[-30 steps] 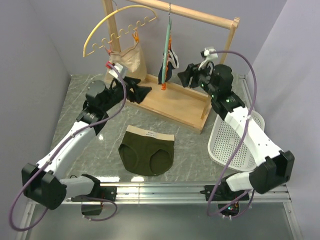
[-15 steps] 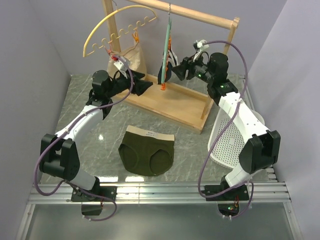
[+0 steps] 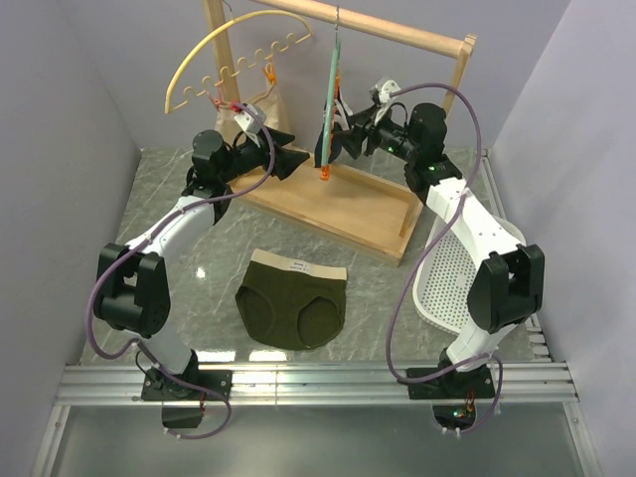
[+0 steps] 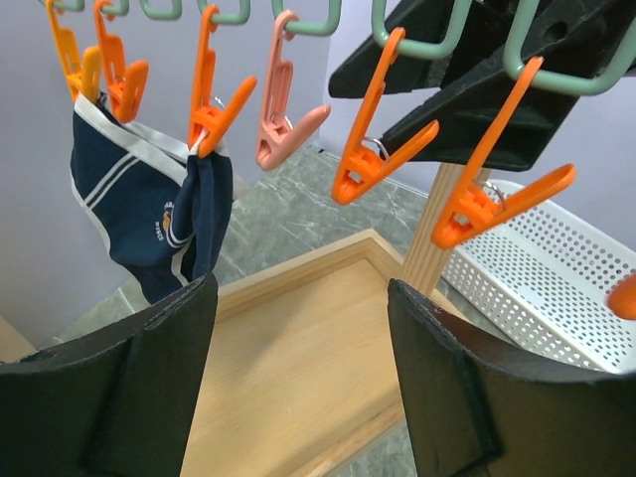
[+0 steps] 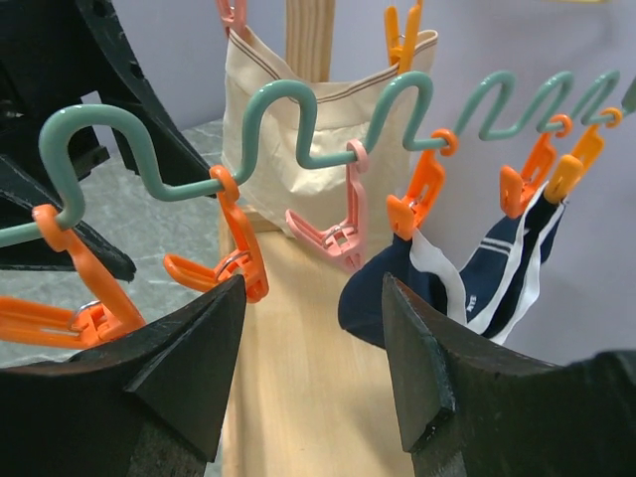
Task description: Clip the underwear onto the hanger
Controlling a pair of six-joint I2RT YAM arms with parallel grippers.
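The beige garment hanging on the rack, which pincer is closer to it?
Left. The left pincer sits just in front of the beige garment, slightly to its right; the right pincer is farther off, beyond the teal hanger.

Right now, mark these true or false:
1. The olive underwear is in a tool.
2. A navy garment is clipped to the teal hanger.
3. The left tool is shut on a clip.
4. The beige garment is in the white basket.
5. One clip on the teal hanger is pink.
1. False. The underwear lies flat on the table, apart from the left tool and the right tool.
2. True. The navy garment hangs from orange clips on the teal hanger.
3. False. Its jaws are open with nothing between them.
4. False. The beige garment hangs by clips from the cream hanger, not in the basket.
5. True. The pink clip hangs among orange ones.
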